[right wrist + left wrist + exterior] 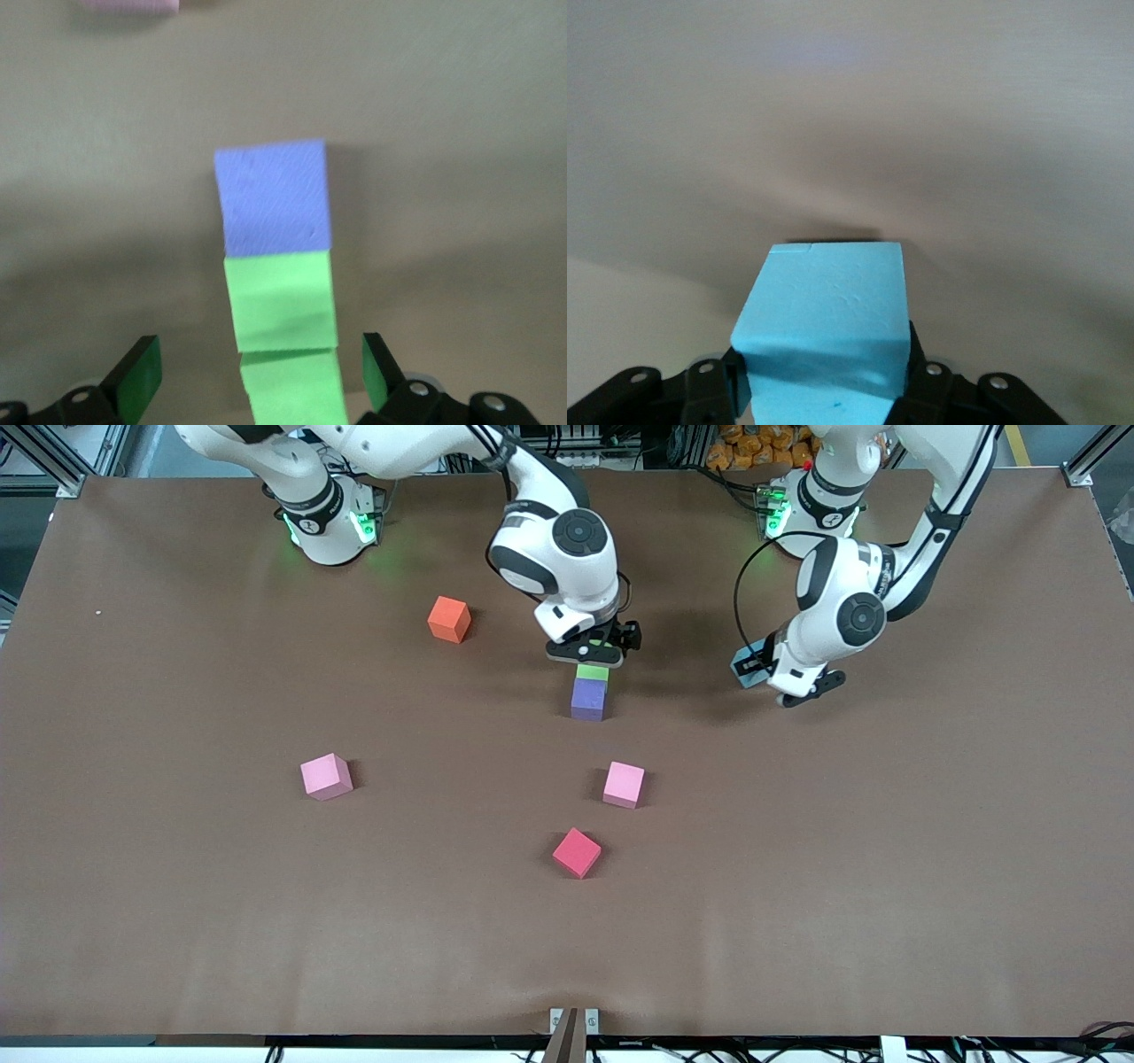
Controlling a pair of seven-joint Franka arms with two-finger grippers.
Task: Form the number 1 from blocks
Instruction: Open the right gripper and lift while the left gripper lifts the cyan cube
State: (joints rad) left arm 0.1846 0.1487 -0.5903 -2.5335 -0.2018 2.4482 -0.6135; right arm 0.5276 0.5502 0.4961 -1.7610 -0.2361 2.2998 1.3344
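Note:
A row of three blocks lies mid-table: the purple block (588, 698) (273, 197), a green block (592, 672) (280, 301) touching it, and a second green block (292, 385) farther from the front camera. My right gripper (592, 654) (259, 370) is open, its fingers above that second green block without touching it. My left gripper (764, 676) (824, 394) is closing on the light blue block (747, 666) (824, 319), low at the table toward the left arm's end; I cannot tell whether it touches the surface.
The orange block (449, 619) sits toward the right arm's base. One pink block (326, 776) and another pink block (624, 784) lie nearer the front camera, with the red block (577, 852) nearest. The brown table (886, 868) spreads around them.

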